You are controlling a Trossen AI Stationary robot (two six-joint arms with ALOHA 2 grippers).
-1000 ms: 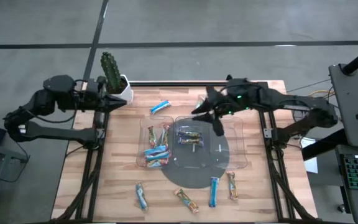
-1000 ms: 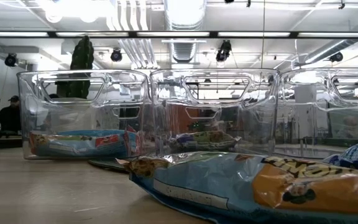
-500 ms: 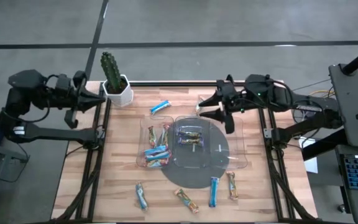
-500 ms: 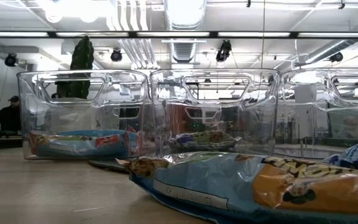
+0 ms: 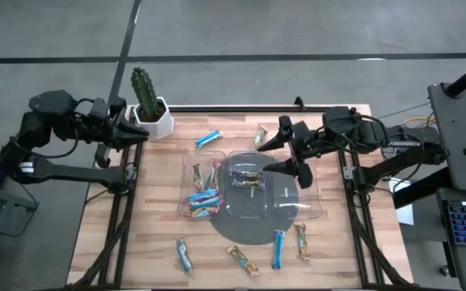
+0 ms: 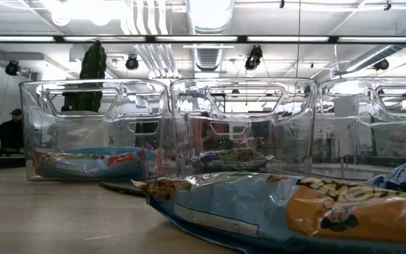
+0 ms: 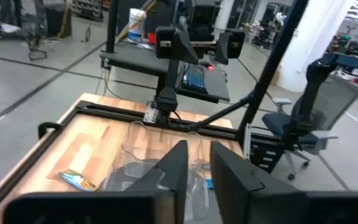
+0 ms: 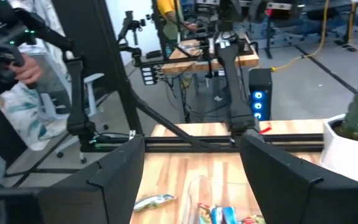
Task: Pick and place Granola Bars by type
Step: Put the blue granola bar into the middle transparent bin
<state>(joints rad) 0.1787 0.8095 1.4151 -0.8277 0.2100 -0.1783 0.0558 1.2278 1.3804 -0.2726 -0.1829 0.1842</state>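
Tray (image 5: 318, 212) of clear plastic already holds sorted Granola Bars (image 5: 204, 196); others lie loose on the wood. Right gripper (image 5: 284, 153), jaws spread, hovers above: centre squarely over one bar before descending. Left gripper (image 5: 133, 134) waits narrowly parted.

Black jointed arms, dark angular claws, black cables

Granola Bars (image 5: 204, 197) in tray (image 5: 314, 212)
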